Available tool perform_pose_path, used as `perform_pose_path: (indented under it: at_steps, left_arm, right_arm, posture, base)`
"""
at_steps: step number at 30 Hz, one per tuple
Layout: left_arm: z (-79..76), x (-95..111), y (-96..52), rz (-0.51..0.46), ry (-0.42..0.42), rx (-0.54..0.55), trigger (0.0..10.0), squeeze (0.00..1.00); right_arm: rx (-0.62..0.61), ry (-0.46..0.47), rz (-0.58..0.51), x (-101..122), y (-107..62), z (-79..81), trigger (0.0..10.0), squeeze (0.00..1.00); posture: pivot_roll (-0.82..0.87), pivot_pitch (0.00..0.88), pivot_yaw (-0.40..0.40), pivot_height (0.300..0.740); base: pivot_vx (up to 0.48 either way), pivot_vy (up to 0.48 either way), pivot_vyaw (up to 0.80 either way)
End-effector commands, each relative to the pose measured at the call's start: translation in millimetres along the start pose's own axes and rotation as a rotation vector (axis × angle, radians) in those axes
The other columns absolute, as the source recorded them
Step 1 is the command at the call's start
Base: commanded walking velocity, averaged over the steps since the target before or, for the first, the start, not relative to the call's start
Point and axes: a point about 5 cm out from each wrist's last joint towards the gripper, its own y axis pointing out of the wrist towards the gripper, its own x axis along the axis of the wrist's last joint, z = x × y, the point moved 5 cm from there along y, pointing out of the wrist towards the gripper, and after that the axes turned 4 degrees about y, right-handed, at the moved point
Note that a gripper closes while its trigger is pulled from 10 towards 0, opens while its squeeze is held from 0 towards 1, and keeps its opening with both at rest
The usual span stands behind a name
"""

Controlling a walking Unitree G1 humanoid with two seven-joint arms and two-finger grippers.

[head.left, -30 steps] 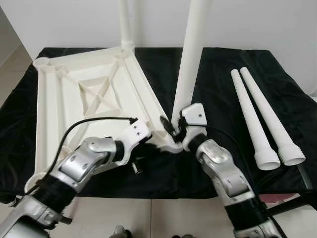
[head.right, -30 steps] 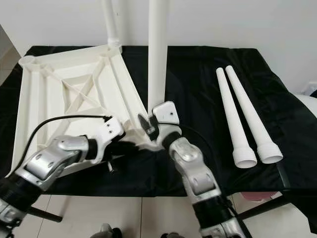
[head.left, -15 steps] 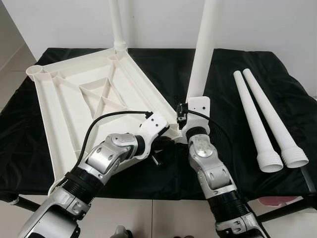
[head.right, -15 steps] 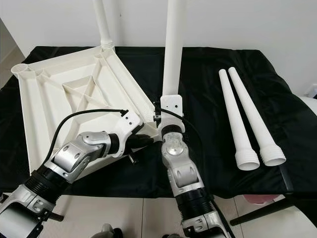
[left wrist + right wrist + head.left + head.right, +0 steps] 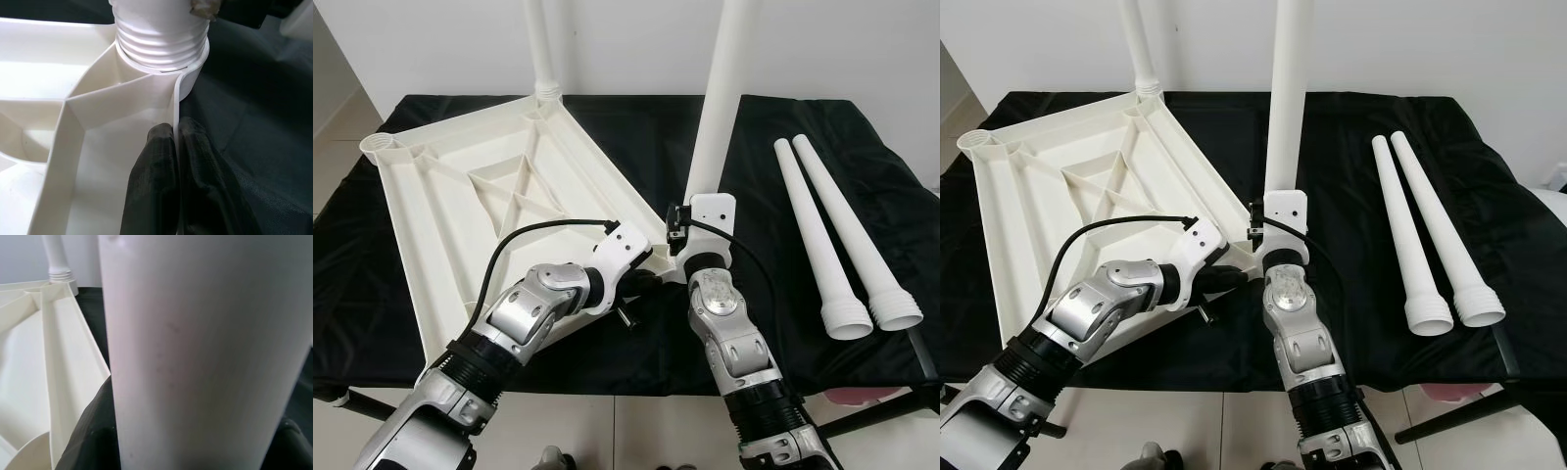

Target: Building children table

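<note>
**White plastic leg near upright in the corner socket**

White leg (image 5: 717,108) is close to vertical; its threaded end sits in the corner socket (image 5: 193,81) just ahead of the left gripper (image 5: 177,147). That gripper pinches the tabletop (image 5: 460,211) rim. Right gripper (image 5: 690,257) is on the leg base; can't tell its finger state. Two spare legs (image 5: 832,235) remain on the black cloth (image 5: 773,323). Judged: seating, two to go.
</note>
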Motion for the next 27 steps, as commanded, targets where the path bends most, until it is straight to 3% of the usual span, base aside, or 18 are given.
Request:
perform_pose_path:
  at_steps: [1, 3, 5, 6, 9, 10, 11, 12, 20, 25, 26, 27]
  left_arm:
    - [-12.7, 56.0, -20.1, -0.215, 0.159, -0.110, 0.0, 0.00]
    - [-12.7, 56.0, -20.1, -0.215, 0.159, -0.110, 0.0, 0.00]
    - [-14.2, 51.0, -28.1, -0.202, 0.190, -0.128, 0.0, 0.00]
    - [-12.0, 47.4, -30.4, -0.186, 0.200, -0.118, 0.0, 0.00]
    - [-10.3, 43.2, -32.0, -0.171, 0.210, -0.106, 0.0, 0.00]
    - [-11.0, 42.2, -32.0, -0.169, 0.209, -0.105, 0.0, 0.00]
    - [-11.0, 42.2, -32.0, -0.169, 0.209, -0.105, 0.0, 0.00]
    - [-12.3, 42.0, -31.7, -0.172, 0.206, -0.107, 0.0, 0.00]
    - [-22.7, 35.0, -33.3, -0.154, 0.227, -0.139, 0.0, 0.00]
    - [-25.3, 27.1, -34.6, -0.128, 0.243, -0.148, 0.0, 0.00]
    - [-27.0, 26.1, -34.5, -0.127, 0.244, -0.155, 0.0, 0.00]
    - [-27.0, 26.1, -34.5, -0.127, 0.244, -0.155, 0.0, 0.00]
  right_arm:
    - [0.144, -0.036, 0.177, -45.1, -13.8, 2.2, 0.0, 0.00]
    - [0.144, -0.036, 0.177, -45.1, -13.8, 2.2, 0.0, 0.00]
    - [0.259, -0.066, 0.149, -37.3, -17.9, 8.9, 0.0, 0.00]
    - [0.282, -0.070, 0.142, -34.1, -18.5, 7.6, 10.0, 0.00]
    - [0.279, -0.069, 0.136, -31.0, -17.8, 2.8, 10.0, 0.00]
    - [0.282, -0.066, 0.124, -29.0, -17.6, 1.9, 10.0, 0.08]
    - [0.282, -0.066, 0.124, -29.0, -17.6, 1.9, 10.0, 0.08]
    - [0.283, -0.045, 0.122, -27.6, -17.0, 1.6, 10.0, 1.00]
    - [0.370, -0.013, 0.072, -13.0, -21.3, 10.4, 10.0, 1.00]
    - [0.426, -0.056, 0.060, -10.2, -26.1, 13.7, 10.0, 1.00]
    - [0.463, -0.091, 0.032, -6.1, -29.0, 18.6, 10.0, 0.49]
    - [0.463, -0.091, 0.032, -6.1, -29.0, 18.6, 10.0, 0.49]
  posture:
    - [0.03, 0.162, 0.022, 0.740]
    - [0.03, 0.162, 0.022, 0.740]
    - [0.03, 0.161, 0.021, 0.740]
    - [0.03, 0.160, 0.020, 0.740]
    - [0.03, 0.160, 0.019, 0.740]
    - [0.04, 0.159, 0.016, 0.740]
    - [0.04, 0.159, 0.016, 0.740]
    - [0.04, 0.160, 0.016, 0.740]
    - [0.03, 0.159, 0.016, 0.740]
    - [0.03, 0.156, 0.016, 0.740]
    - [0.03, 0.155, 0.016, 0.740]
    - [0.03, 0.155, 0.016, 0.740]
  base:
    - [0.000, 0.000, 0.00]
    - [0.000, 0.000, 0.00]
    - [0.000, 0.000, 0.00]
    - [0.000, 0.000, 0.00]
    - [0.000, 0.000, 0.00]
    - [0.000, 0.000, 0.00]
    - [0.000, 0.000, 0.00]
    - [0.000, 0.000, 0.00]
    - [0.000, 0.000, 0.00]
    - [0.000, 0.000, 0.00]
    - [0.000, 0.000, 0.00]
    - [0.000, 0.000, 0.00]
